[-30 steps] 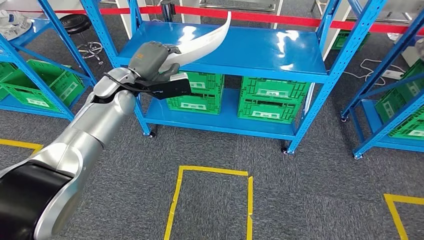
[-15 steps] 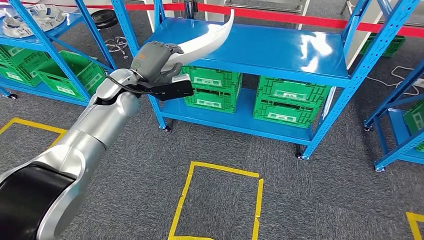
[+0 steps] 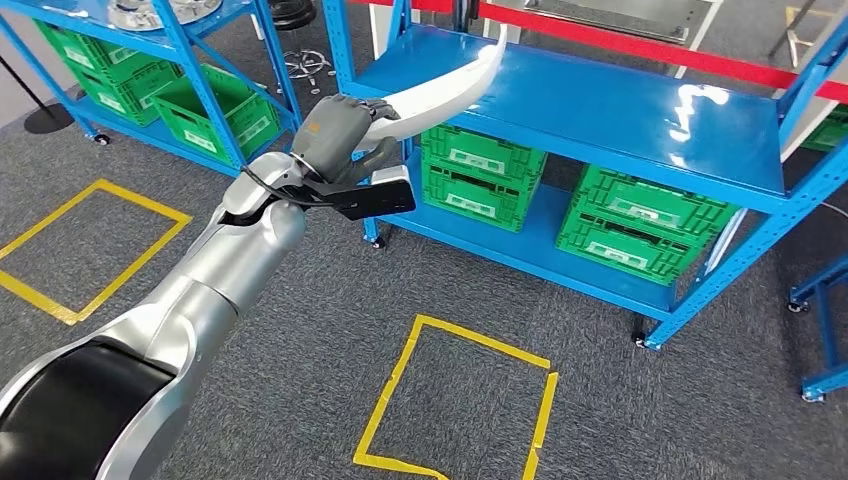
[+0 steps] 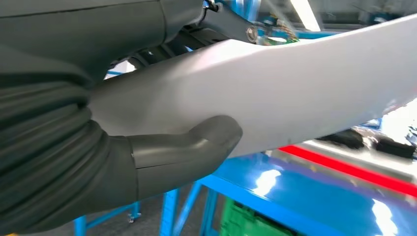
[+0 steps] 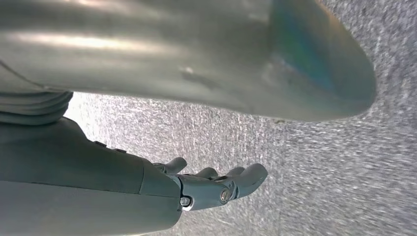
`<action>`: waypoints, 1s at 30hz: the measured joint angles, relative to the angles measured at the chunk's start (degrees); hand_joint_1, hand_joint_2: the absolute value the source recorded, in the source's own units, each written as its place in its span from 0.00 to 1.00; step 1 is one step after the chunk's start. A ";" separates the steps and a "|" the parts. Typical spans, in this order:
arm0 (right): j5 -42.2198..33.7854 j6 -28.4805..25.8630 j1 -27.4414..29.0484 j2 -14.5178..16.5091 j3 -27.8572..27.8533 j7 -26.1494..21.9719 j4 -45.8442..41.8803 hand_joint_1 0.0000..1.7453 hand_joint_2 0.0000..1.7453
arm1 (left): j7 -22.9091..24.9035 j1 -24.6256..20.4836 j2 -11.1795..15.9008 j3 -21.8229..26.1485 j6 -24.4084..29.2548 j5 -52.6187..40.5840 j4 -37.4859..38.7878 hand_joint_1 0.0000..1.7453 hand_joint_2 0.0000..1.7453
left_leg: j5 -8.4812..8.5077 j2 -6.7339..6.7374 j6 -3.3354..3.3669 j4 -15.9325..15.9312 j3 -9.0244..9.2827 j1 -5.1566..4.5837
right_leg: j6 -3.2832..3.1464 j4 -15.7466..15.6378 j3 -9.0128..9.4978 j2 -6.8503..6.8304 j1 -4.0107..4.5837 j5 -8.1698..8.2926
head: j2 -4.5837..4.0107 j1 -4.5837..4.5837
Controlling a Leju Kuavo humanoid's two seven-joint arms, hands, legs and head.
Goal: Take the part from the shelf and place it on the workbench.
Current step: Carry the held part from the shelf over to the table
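The left arm (image 3: pixel 190 300) is shiny silver and round, like a smooth metal tube. Near the shoulder it has a big black part. A thin black cable loops over the wrist. A flat black box sticks out beside the wrist. The left hand (image 3: pixel 335 125) is grey, with an orange mark on its back. Up close it has a ribbed grey cover and a thick grey thumb (image 4: pixel 189 147). The right hand (image 5: pixel 216 184) is grey too, with small round screws on its fingers (image 5: pixel 248 177). Its arm is smooth and silver
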 joint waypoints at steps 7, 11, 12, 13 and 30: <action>-0.33 -0.46 0.29 0.16 -0.88 -2.37 -0.01 0.00 0.00 | 0.06 0.15 -1.83 -0.06 -0.12 -0.22 0.67 1.00 1.00 | 0.37 -5.03 0.39 0.38 -0.33 0.35 | 0.72 9.79 -5.13 5.96 -0.38 -2.13 | 0.00 0.19; 0.65 0.02 0.23 0.25 -1.03 -3.26 -0.01 0.00 0.00 | 0.23 -0.09 -1.66 -0.06 -0.03 -0.09 0.72 1.00 1.00 | 0.33 -7.98 -1.02 1.50 -1.52 0.48 | 0.66 -0.60 -0.26 9.80 -0.93 1.23 | 0.00 0.19; 1.37 0.42 0.20 0.28 -0.94 -3.68 -0.01 0.00 0.00 | 0.36 -0.11 -1.21 -0.07 0.08 -0.06 0.73 1.00 1.00 | 0.58 -8.67 -1.50 1.39 -1.77 0.50 | 0.31 -0.71 -0.24 9.31 -0.75 1.32 | 0.00 0.20; 2.25 0.95 0.13 0.32 -0.73 -4.12 0.00 0.00 0.00 | 0.30 -0.07 -0.39 -0.07 0.29 -0.06 0.75 1.00 1.00 | 0.82 -9.09 -1.90 1.19 -1.97 0.57 | -0.12 -0.80 -0.20 8.55 -0.80 1.52 | 0.00 0.21; 6.67 5.11 -1.17 0.33 4.51 -5.61 0.01 0.00 0.00 | -1.45 0.95 11.12 -0.06 2.11 0.65 1.18 1.00 1.00 | 0.72 0.36 -0.51 -0.13 -0.74 -0.36 | -0.47 -0.80 0.77 -0.58 0.14 0.14 | 0.00 -0.46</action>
